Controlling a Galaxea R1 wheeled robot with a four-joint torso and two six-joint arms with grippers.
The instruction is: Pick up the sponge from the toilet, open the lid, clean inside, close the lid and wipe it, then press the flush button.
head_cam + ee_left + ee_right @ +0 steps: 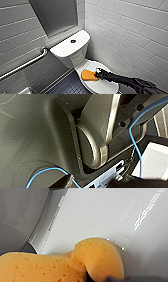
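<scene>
Head view: we look down into a narrow stall with pale tiled walls (pixel 130 30) and a dark floor (pixel 70 86). A metal grab bar (pixel 27 63) runs along the wall on the left. The white toilet (pixel 75 56) stands in the corner, with the dark round flush button (pixel 73 41) in the middle of its tank top. The lid (pixel 105 86) is down over the bowl. The orange sponge (pixel 88 75) lies at the lid's near-left edge and partly overhangs it. The black right arm reaches in from the lower right, and the right hand (pixel 99 73) meets the sponge's right end.

Left wrist view: we see the robot's own dark bodywork with a thin blue cable (pixel 135 131) looped across it. From this we cannot tell how the left hand stands.

Right wrist view: the sponge (pixel 95 255) is very close and sits against the glossy white lid (pixel 100 215). It looks pinched in where a dark part of the hand meets it. We judge the right hand closed on the sponge with a narrow grip.

With the lid down, the step could be lifting the sponge or wiping; we cannot tell which. Either way, we would keep the grip firm but not crushing. We would also keep the sponge's broad face flat on the lid and bring it inward from the edge so it does not slip off.
</scene>
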